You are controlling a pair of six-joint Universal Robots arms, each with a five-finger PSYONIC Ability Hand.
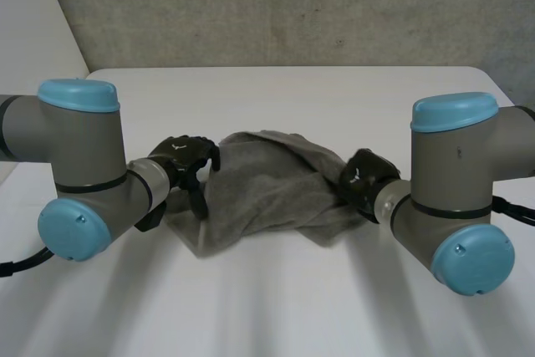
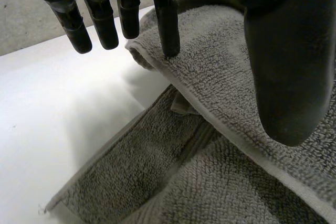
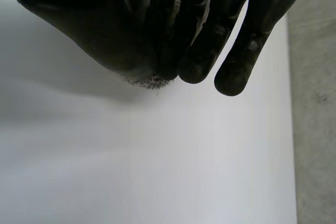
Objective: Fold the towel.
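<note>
Two arms flank one crumpled towel: left hand relaxed, fingertip on its edge; right hand pinches it.

White table, matte, rounded far corners, runs back almost to wall. Wall grey, rough, speckled, like bare concrete or coarse plaster. Paler smooth panel at far left, its slanted edge against wall. Light soft and even; table top bright. In right wrist view, grey speckled strip borders table's straight edge; wall or floor, cannot tell.
</note>
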